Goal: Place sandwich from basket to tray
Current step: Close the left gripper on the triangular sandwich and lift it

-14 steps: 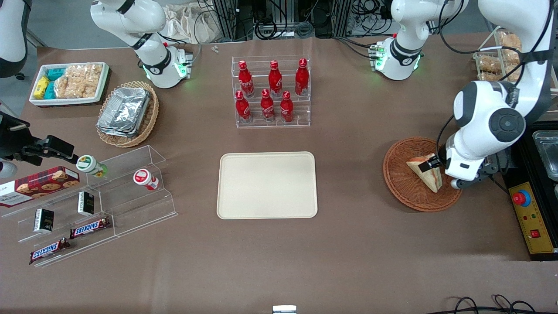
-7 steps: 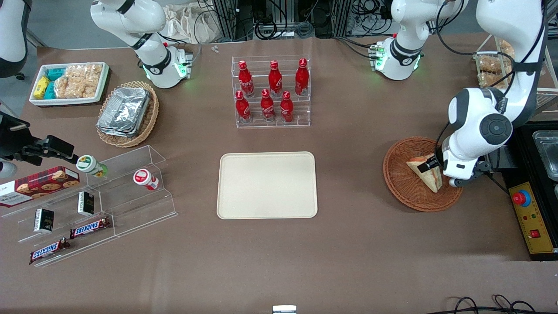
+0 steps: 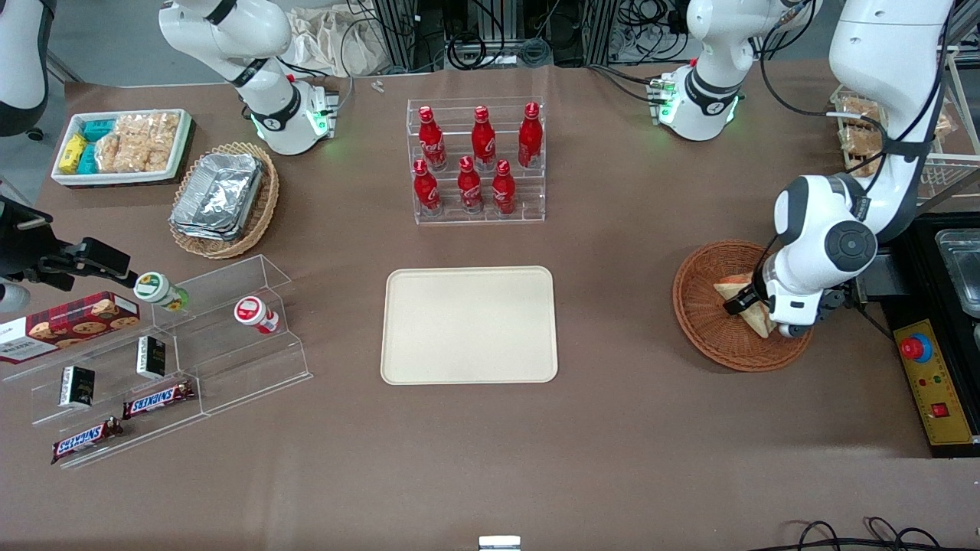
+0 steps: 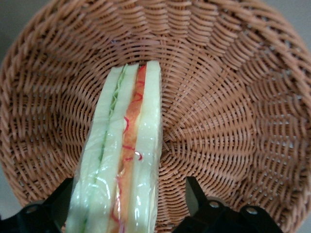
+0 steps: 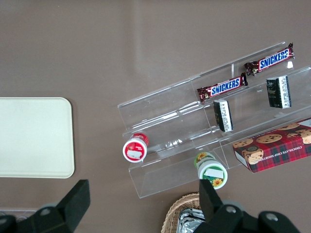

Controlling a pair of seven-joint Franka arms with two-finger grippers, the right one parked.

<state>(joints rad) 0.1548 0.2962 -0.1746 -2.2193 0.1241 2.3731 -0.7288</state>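
Observation:
The sandwich [image 3: 731,290] stands on its edge in the reddish-brown wicker basket [image 3: 704,329] at the working arm's end of the table. In the left wrist view the clear-wrapped sandwich [image 4: 129,160] shows its green and red layers against the basket's weave [image 4: 218,121]. My gripper [image 3: 746,310] is down inside the basket, open, and straddles the sandwich [image 4: 127,206]. One black finger [image 4: 197,199] stands apart from the wrap with bare weave between them, and the other finger [image 4: 58,204] is close beside the bread. The cream tray [image 3: 469,324] lies bare at the table's middle, toward the parked arm from the basket.
A clear rack of red bottles [image 3: 478,164] stands farther from the camera than the tray. A control box with a red button [image 3: 916,348] sits beside the basket. A tan basket of foil containers [image 3: 224,199], a white snack bin [image 3: 122,145] and acrylic shelves [image 3: 230,337] lie toward the parked arm's end.
The arm has shifted toward the parked arm's end and the gripper has come lower over the sandwich, covering more of it. The sandwich has stayed in the basket.

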